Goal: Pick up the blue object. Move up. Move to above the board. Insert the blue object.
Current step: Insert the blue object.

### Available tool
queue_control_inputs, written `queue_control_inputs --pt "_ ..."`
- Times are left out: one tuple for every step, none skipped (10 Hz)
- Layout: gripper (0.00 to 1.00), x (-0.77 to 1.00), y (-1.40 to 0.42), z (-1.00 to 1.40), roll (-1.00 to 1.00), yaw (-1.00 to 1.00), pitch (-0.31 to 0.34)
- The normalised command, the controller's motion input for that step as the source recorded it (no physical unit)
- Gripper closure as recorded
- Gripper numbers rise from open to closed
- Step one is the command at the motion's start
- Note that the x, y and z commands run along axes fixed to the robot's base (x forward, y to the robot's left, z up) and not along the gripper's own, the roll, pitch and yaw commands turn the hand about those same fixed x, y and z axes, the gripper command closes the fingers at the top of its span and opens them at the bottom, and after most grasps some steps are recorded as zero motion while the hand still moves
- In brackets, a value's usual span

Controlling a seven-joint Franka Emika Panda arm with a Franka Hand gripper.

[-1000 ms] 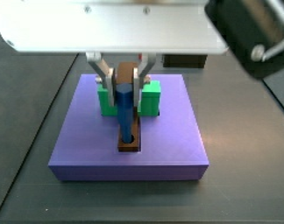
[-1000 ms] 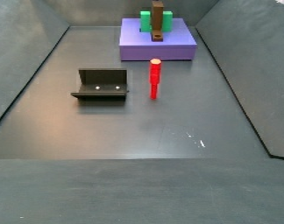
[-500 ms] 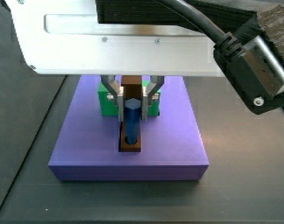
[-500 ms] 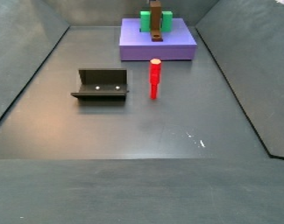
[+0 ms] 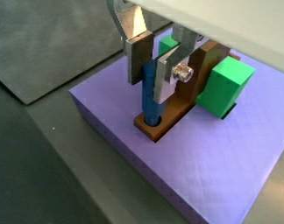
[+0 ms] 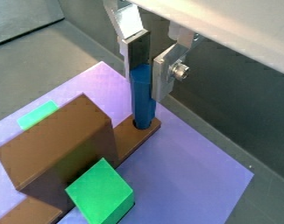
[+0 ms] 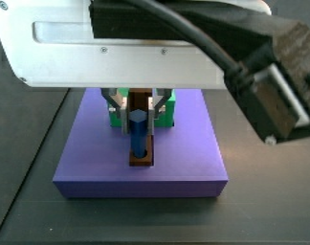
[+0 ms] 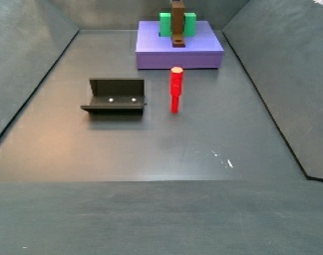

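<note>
With the peg upright, you see:
gripper point(image 5: 156, 72): clamped on the blue object point(image 5: 149, 90)
blue object: bottom end in the board point(image 5: 170, 120) hole
red peg point(image 8: 176, 90): in front of fixture point(image 8: 115, 98)

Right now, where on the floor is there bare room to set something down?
The wide grey floor in front of the fixture and red peg is bare. The purple slab is crowded: the board, green blocks and the end effector, shut on the blue object at the hole.
</note>
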Motion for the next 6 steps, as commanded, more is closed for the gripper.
queue_control_inputs --pt "1.00 0.29 0.00 -0.46 0.10 0.00 0.106" --pt "1.00 0.40 0.00 -0.58 0.00 0.00 0.040" --pt "1.00 0.33 0.00 -0.71 -0.01 0.00 0.000" --pt "1.00 0.07 0.00 -0.76 -0.02 0.00 0.000" --pt "1.00 0.03 0.00 -0.18 0.02 0.00 0.023" --pt "1.00 0.00 0.00 0.00 0.00 0.00 0.000"
